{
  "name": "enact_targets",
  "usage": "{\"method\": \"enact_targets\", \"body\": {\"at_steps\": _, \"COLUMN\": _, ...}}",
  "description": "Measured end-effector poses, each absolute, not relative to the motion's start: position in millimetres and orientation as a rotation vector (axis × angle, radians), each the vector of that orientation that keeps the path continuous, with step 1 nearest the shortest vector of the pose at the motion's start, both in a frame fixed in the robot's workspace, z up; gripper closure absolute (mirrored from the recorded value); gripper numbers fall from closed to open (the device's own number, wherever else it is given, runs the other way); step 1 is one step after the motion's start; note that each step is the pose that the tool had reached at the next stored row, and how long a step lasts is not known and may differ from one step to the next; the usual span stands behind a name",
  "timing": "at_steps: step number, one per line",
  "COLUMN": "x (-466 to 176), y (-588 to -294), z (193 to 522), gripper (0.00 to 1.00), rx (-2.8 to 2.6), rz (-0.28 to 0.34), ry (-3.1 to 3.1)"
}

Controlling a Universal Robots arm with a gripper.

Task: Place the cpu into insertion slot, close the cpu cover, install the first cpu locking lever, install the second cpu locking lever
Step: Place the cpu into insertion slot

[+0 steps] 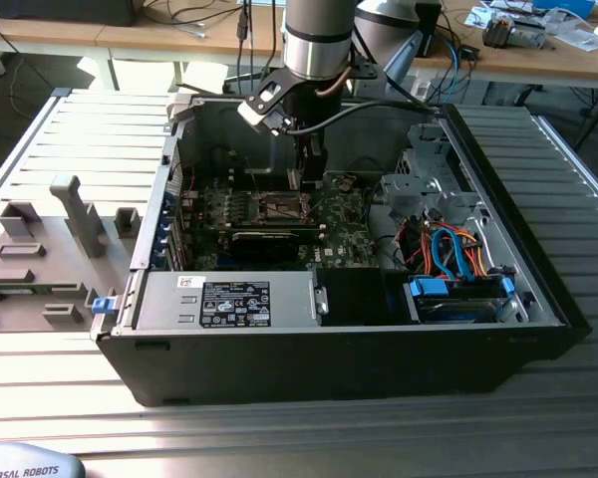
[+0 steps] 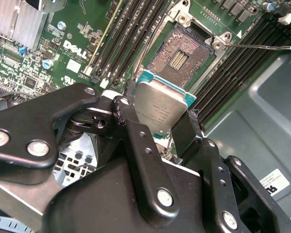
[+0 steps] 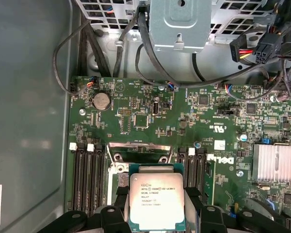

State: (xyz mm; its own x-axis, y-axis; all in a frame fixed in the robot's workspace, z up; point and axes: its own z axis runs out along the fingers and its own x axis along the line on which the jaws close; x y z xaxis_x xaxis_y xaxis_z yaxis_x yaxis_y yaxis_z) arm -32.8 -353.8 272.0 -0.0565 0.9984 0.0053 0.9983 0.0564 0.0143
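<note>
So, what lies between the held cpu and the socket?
Nothing: in the second wrist view the cpu, gripped by the jaws, hangs over the open socket, and the stretch between them is bare.

Cpu (image 3: 157,201): dull silver-grey top with dark print, teal-green rim.
Gripper (image 2: 161,112): matt black, with silver screw heads.
Motherboard (image 3: 150,121): deep green, fine pale tracery, white lettering.
Socket (image 2: 177,56), on the motherboard: grey speckled pin field, darker centre, silver frame.
Memory slots (image 3: 85,174), on the motherboard: black, with white end latches.
Heat sink (image 3: 275,162), on the motherboard: bright silver, ribbed.
Coin cell (image 3: 101,100), on the motherboard: silver.
Case wall (image 3: 29,121), beside the motherboard: flat grey-green.
Cables (image 1: 447,249), beside the motherboard: orange and blue.
Table (image 1: 279,418): ribbed silver.
</note>
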Motion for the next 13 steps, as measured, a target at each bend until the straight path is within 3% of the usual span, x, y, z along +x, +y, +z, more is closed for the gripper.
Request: {"method": "enact_targets", "body": {"at_steps": 13, "x": -32.8, "y": -353.8, "z": 269.3, "gripper": 0.46, "rx": 2.154, "rz": 0.022, "ry": 2.279}}
